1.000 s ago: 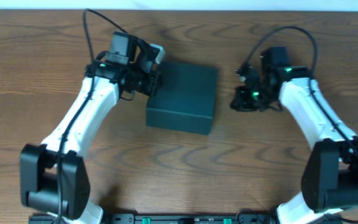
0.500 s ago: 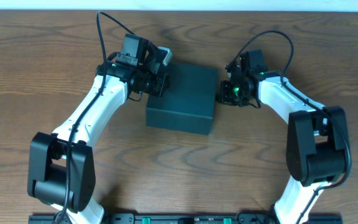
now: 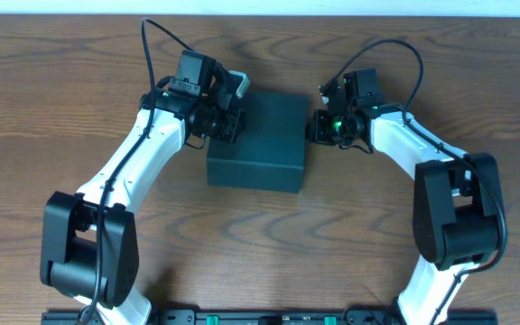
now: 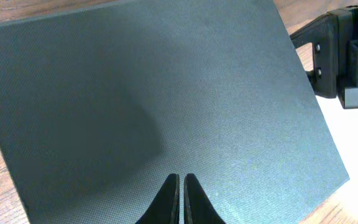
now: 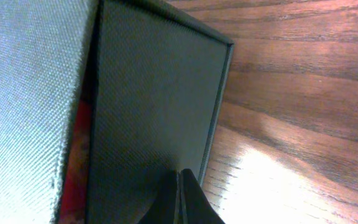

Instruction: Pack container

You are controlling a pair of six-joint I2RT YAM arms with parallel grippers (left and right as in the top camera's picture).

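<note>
The container (image 3: pixel 258 142), a square matte black box with its flap lid down, sits in the middle of the table. My left gripper (image 3: pixel 233 122) is shut and empty, its tips resting over the lid (image 4: pixel 142 106) at the box's left far edge. My right gripper (image 3: pixel 318 128) is shut and empty, its tips against the box's right side wall (image 5: pixel 148 118). In the right wrist view a thin gap under the lid shows something red (image 5: pixel 76 155) inside. The right gripper's body shows in the left wrist view (image 4: pixel 347 56).
The wooden table (image 3: pixel 386 235) stretches around the box. A white strip runs along the table's far edge (image 3: pixel 332 7). Both arm bases stand at the near edge.
My right gripper moved left from beside the box until it touches its right wall. The box shifted slightly left. My left gripper moved right onto the lid's edge, then held.
</note>
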